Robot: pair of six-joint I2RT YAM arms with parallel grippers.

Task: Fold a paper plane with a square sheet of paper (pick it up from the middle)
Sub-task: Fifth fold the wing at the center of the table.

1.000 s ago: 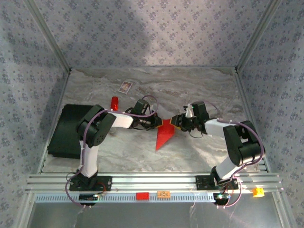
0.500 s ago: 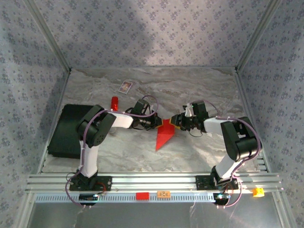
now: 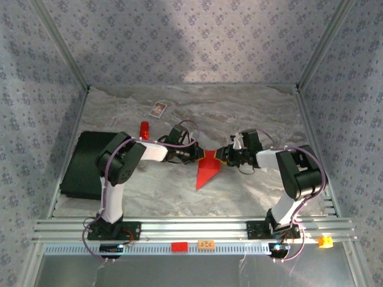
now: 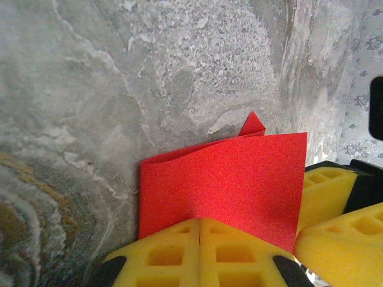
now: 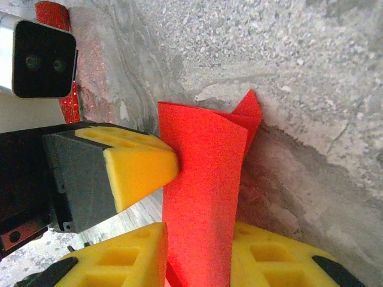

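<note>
**Operator:** State of the tools?

**Technician:** The left gripper was closed, its tips against the thin, bright red sheet of paper, its yellow foam pads meeting with nothing pinched in the seam. The right gripper faced it tip to tip. Its pads stood apart with the paper rising between them. Whether they pressed it could not be told.

**Operator:** Location of the paper?

**Technician:** Directly ahead of the left gripper's fingertips and between the right gripper's pads. In the overhead view it ran from the two tips toward the arm bases as a narrow, pointed shape. Whether its far point touched the surface could not be told.

**Operator:** Progress?

**Technician:** Judged partial. The paper was no longer a flat square. It was doubled over along a soft bend, with a small corner showing past the top edge. No sharp centre crease and no wings were visible. Work left, by estimate: press the fold lines hard, form the nose, fold the wings.

**Operator:** Surface and enclosure?

**Technician:** A grey marbled tabletop lay under both tools, enclosed by walls of grey-blue patterned fabric. A flat black mat lay outboard of the left arm. A small printed card and a short red cylinder sat beyond that arm. A ribbed aluminium rail carried both bases.
</note>
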